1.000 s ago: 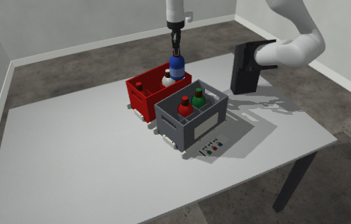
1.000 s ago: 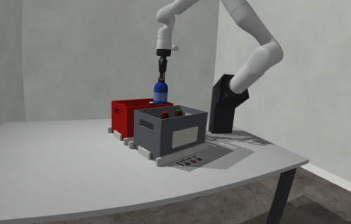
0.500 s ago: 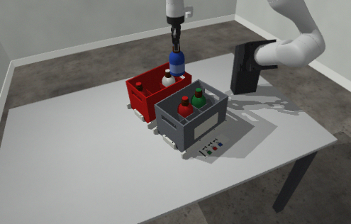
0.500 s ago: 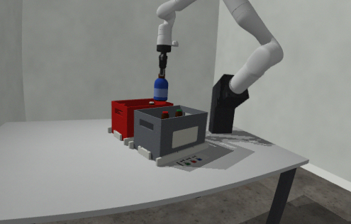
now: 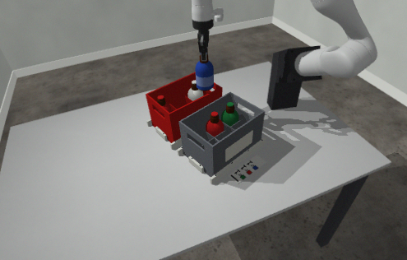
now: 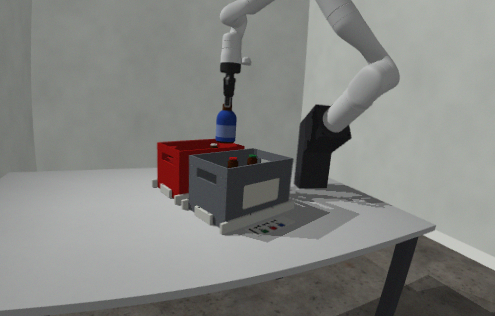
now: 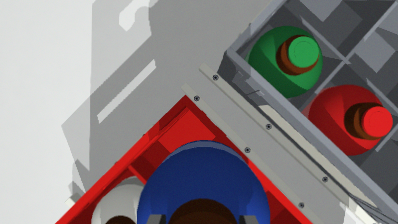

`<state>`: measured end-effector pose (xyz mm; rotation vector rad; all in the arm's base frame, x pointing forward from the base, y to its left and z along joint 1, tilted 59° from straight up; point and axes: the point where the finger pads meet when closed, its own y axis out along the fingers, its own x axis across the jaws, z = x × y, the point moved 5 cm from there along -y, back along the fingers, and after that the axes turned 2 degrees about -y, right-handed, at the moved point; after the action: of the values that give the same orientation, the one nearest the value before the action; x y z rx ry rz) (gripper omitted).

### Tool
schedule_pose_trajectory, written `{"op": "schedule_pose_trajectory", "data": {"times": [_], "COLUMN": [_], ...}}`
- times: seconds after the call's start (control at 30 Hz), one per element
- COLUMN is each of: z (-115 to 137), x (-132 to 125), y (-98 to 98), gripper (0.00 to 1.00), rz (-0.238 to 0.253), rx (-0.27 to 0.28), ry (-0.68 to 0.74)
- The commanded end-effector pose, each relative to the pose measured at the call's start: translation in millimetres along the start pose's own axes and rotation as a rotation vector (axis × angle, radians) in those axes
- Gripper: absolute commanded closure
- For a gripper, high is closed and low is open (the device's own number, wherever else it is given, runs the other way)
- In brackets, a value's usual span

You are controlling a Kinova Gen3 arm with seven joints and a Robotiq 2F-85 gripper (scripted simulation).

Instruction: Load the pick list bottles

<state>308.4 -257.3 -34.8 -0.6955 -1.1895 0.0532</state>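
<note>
My gripper [image 5: 204, 58] [image 6: 227, 104] [image 7: 202, 220] is shut on the neck of the blue bottle [image 5: 204, 75] [image 6: 226, 126] [image 7: 200, 172]. The bottle hangs upright above the red crate [image 5: 159, 119] [image 6: 166, 175] [image 7: 107, 175], its base about at or just over the rim. A white bottle [image 5: 195, 95] [image 7: 117, 200] and a bottle with a red cap [image 5: 161, 100] stand in the red crate. The grey crate [image 5: 196, 154] [image 6: 209, 195] [image 7: 295, 137] holds a red bottle [image 5: 215, 127] [image 7: 340, 117] and a green bottle [image 5: 230, 117] [image 7: 285, 62], both upright. The pick list [image 5: 245, 172] [image 6: 268, 227] shows green, red and blue marks; its counts are too small to read.
Pale blocks [image 5: 196, 164] [image 6: 203, 215] sit along the feet of both crates, which stand close side by side. The arm's black base [image 5: 284, 88] [image 6: 312, 160] stands behind the grey crate on the right. Crate walls and dividers rise around the compartments.
</note>
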Motion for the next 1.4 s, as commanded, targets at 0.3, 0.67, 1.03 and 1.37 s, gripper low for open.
{"op": "schedule_pose_trajectory", "data": {"times": [0.3,0.67,1.03,1.37], "z": [-2.3,-3.9,-5.6,-7.2], "x": [21.8,39.7,59.6,77.5], "y": [-1.1,-1.0,-1.0,-1.0], "gripper": [0.9,0.9,0.9,0.9], "rz": [0.001,0.001,0.001,0.001], "rx": [-0.002,-0.002,-0.002,-0.002], "ry": [0.0,0.0,0.0,0.0]}}
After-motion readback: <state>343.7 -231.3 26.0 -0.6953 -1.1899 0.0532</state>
